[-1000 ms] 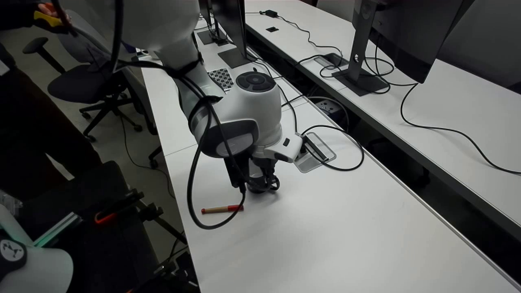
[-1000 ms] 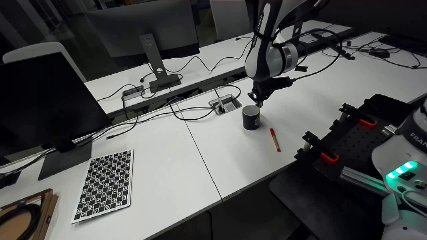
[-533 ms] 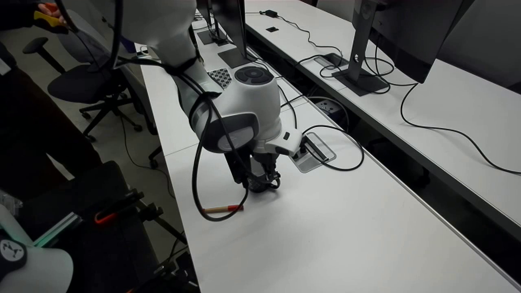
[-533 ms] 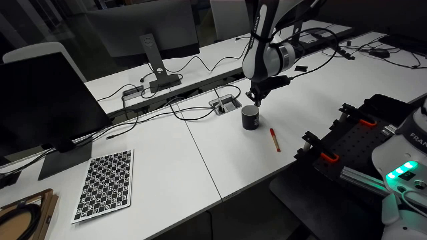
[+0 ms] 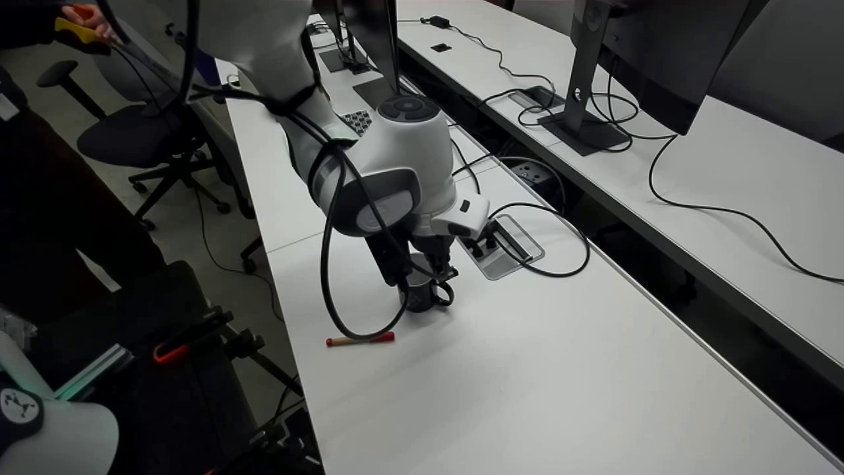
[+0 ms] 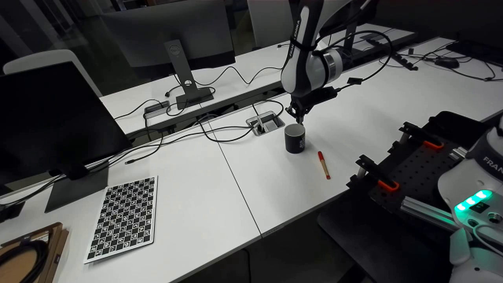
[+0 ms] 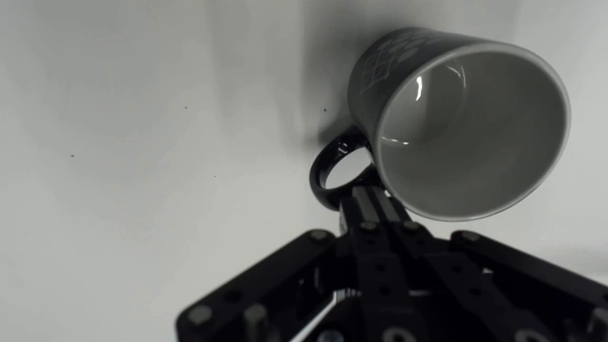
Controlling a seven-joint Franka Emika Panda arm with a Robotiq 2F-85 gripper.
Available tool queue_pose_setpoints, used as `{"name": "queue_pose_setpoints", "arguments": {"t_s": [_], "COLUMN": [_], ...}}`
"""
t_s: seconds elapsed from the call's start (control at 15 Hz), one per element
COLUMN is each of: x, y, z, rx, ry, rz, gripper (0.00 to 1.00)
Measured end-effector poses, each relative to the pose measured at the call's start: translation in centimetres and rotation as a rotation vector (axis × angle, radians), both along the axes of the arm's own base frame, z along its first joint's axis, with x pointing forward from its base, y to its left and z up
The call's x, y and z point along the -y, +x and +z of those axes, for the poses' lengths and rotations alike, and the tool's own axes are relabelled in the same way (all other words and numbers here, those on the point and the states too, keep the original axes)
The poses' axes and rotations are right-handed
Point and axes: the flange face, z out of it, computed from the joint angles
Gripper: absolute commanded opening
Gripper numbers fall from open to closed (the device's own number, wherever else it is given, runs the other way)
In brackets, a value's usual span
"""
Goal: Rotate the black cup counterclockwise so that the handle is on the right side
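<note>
The black cup (image 6: 294, 142) stood upright on the white table (image 6: 283, 179), its pale inside showing. The handle (image 7: 321, 166), a glossy dark loop, stuck out from the cup's side. Just beside the cup's rim hung the gripper (image 7: 372, 192), its two fingers (image 7: 366, 207) drawn together; in the wrist view their tips overlapped one end of the loop, though whether they touched it I could not tell. A red-and-tan pen (image 6: 324, 165) lay near the cup; on the cup's opposite side, a metal-framed cable outlet (image 6: 271, 125) was set in the table.
</note>
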Motion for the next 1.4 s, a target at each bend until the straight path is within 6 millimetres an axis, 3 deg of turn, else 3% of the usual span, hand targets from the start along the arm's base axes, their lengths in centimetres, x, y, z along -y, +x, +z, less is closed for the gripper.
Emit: {"name": "queue_pose_setpoints", "arguments": {"t_s": [0.2,0.67,1.4], "x": [0.3,3.2,1.7], "y": [0.3,0.4,-1.1], "z": [0.3,0.8,-0.5], "rx": [0.008,0.014,-0.041], "ry": [-0.017,-0.063,-0.052], "rz": [0.001,-0.032,-0.012], "gripper": [0.0,0.0,0.0]}}
